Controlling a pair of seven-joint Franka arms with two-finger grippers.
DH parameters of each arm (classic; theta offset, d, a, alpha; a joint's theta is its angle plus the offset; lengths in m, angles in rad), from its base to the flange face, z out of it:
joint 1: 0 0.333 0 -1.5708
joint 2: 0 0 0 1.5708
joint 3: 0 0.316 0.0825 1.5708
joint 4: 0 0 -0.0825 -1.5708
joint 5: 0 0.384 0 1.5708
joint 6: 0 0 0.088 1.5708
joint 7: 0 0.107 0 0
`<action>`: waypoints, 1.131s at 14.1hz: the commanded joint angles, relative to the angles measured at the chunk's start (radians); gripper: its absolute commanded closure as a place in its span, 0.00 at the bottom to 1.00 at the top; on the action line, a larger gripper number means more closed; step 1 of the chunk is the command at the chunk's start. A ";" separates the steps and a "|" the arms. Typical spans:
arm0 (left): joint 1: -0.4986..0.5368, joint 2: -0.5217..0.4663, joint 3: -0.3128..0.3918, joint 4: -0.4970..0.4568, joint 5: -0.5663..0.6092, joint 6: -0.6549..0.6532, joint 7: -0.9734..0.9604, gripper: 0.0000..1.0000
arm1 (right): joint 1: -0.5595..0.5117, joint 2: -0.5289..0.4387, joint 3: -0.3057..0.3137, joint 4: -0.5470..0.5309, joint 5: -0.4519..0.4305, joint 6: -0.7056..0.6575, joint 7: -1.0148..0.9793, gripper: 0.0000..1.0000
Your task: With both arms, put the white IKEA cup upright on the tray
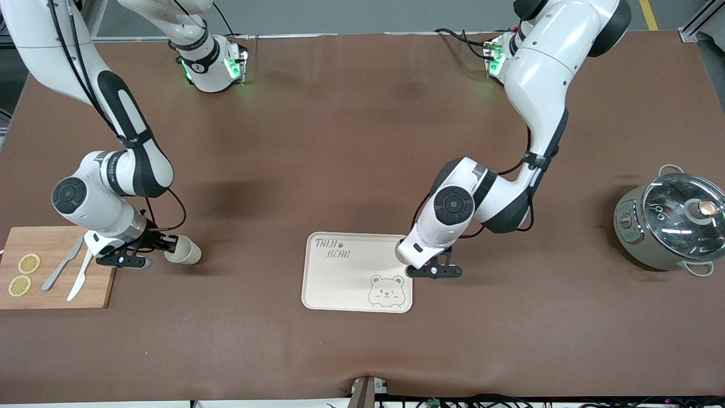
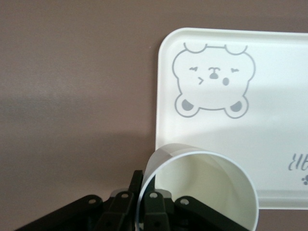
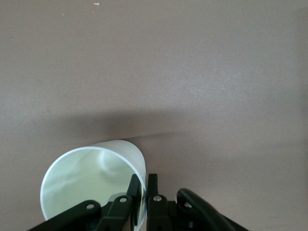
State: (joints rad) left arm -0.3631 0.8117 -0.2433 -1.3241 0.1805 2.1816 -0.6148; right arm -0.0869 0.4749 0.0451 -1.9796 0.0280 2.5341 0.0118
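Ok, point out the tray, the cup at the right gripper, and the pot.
tray [image 1: 345, 283]: front view, bare middle of its surface.
cup [image 1: 186, 251]: front view, its side wall, lying beside the cutting board.
pot [image 1: 634, 235]: front view, its grey body.

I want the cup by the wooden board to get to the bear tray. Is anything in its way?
Nothing visible: only bare brown table lies between the right gripper's cup and the tray. The left gripper holds another cup at the tray's edge.
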 commanded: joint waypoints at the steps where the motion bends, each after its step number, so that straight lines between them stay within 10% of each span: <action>1: -0.031 0.023 0.013 0.032 0.016 0.029 -0.046 1.00 | 0.003 -0.019 0.001 -0.012 0.009 -0.011 0.010 1.00; 16: -0.068 0.066 0.013 -0.049 0.027 0.286 -0.115 1.00 | 0.004 -0.120 0.013 0.037 0.015 -0.217 0.011 1.00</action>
State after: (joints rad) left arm -0.4227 0.8818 -0.2425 -1.3505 0.1805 2.4278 -0.6982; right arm -0.0848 0.4169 0.0474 -1.9539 0.0279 2.4192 0.0120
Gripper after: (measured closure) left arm 0.952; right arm 0.969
